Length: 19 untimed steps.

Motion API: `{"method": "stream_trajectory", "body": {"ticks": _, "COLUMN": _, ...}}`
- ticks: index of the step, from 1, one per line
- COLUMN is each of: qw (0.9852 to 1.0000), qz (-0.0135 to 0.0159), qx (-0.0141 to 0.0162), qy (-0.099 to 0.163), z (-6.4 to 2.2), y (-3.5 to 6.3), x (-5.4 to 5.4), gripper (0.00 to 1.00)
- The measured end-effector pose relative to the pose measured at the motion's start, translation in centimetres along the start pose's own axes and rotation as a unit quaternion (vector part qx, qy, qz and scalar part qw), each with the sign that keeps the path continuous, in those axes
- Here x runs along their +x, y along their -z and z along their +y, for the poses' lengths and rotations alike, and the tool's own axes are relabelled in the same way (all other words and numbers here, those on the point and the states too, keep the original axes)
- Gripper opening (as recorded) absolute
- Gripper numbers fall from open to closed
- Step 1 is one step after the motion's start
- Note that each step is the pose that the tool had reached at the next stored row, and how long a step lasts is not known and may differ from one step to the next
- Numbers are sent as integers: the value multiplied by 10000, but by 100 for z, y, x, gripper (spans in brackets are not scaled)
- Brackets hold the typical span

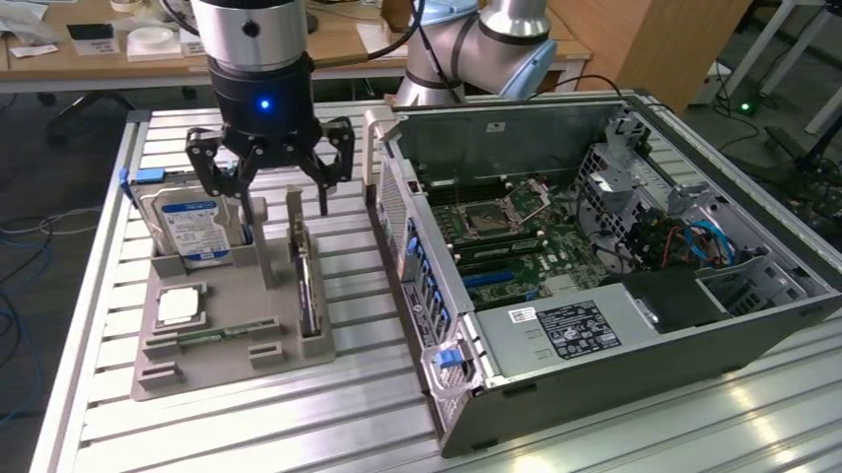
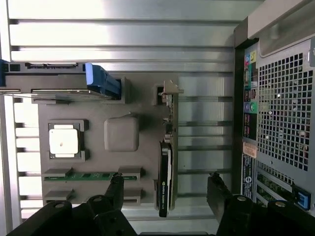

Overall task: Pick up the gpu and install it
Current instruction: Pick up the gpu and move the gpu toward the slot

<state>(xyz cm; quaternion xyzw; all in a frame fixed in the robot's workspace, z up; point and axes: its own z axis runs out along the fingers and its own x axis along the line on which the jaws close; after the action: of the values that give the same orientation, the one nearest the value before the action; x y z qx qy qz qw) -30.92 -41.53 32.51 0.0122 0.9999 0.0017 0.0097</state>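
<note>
Our jaws are spread and, as far as we can tell, clear above the gpu (image 1: 307,286), upright along the tray (image 1: 211,372) edge nearest the case (image 1: 593,399), so we should centre on it and descend straight before pinching.

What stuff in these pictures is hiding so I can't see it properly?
- Gpu: it stands on edge in the holder, so both views catch its thin edge and the fan side stays hidden.
- Hard drive: in the exterior view its bottom is sunk in the holder.
- Computer: cut off by the wrist view's edge.
- Sticker inside the computer: the writing is too small to read in the exterior view.
</note>
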Motion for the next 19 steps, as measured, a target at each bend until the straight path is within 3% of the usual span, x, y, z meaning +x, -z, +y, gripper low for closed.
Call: {"method": "stream_trajectory", "body": {"ticks": 19, "qw": 10000, "qz": 0, "qx": 1, "qy": -37, "z": 12, "y": -346, "x": -10, "gripper": 78}}
